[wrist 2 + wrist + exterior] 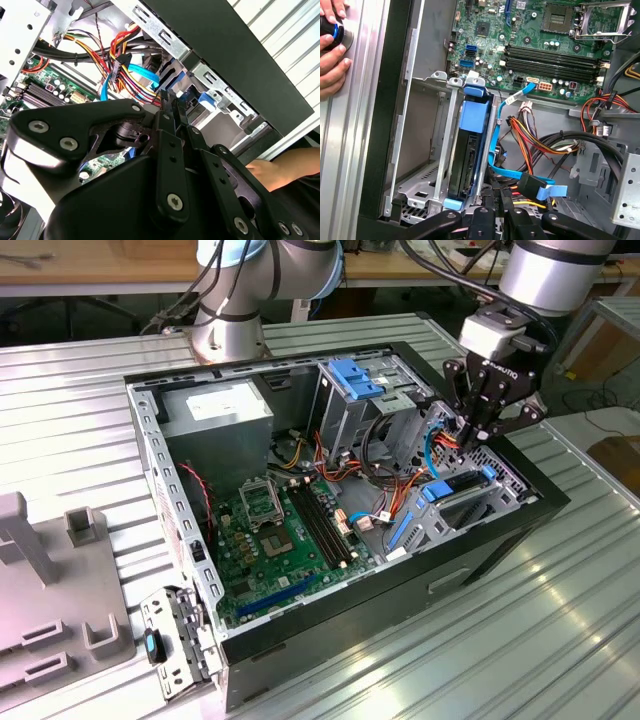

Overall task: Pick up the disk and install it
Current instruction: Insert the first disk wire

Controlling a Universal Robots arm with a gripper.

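Note:
The disk (468,155), a dark drive in a bright blue carrier, lies seated between the metal rails of a bay at the edge of the open computer case (500,540). In the exterior view the disk (458,492) sits at the case's right end. My gripper (468,436) hangs just above that bay. Its black fingers (487,200) stand close together at the disk's near end, beside a blue flat cable (540,189). In the second wrist view the gripper (175,102) looks shut, with the end of some coloured wires between the tips.
The green motherboard (280,530) fills the case floor, with bundles of coloured wires (545,140) next to the bay. A tall grey drive cage carries a blue bracket (355,375). A person's hand (332,55) rests on a button outside the case. A grey fixture (50,590) stands at the exterior view's left.

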